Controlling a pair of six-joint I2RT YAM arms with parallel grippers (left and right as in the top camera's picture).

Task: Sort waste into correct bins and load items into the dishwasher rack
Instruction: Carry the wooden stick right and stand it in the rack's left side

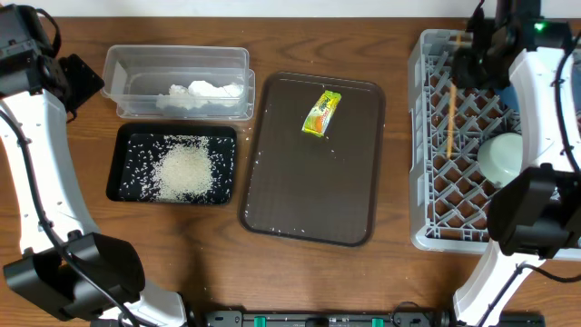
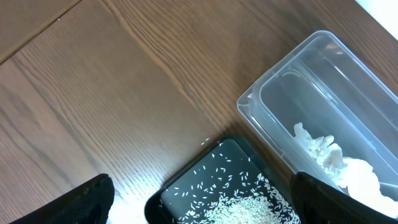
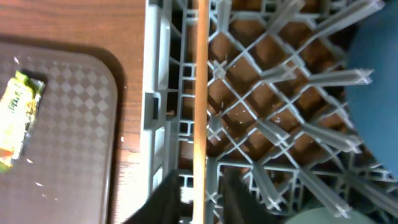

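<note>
The thin wooden stick (image 1: 449, 118) lies in the left part of the grey dishwasher rack (image 1: 427, 136), with my right gripper (image 1: 472, 54) above its far end. In the right wrist view the stick (image 3: 200, 93) runs between the fingers of the right gripper (image 3: 202, 199), with a narrow gap on each side, so the jaws stand slightly open. A mint green bowl (image 1: 502, 156) and a dark blue plate (image 3: 379, 93) sit in the rack. The yellow-green wrapper (image 1: 321, 113) lies on the brown tray (image 1: 272, 182). My left gripper (image 2: 202, 205) hangs wide open and empty over the black tray's corner.
Tissue (image 1: 201, 94) lies in the clear tub (image 1: 118, 64) at the back left. In front of it, the black tray (image 1: 123, 182) holds the rice heap (image 1: 186, 169). A few stray grains dot the brown tray. Bare wood shows left of the tub (image 2: 261, 99).
</note>
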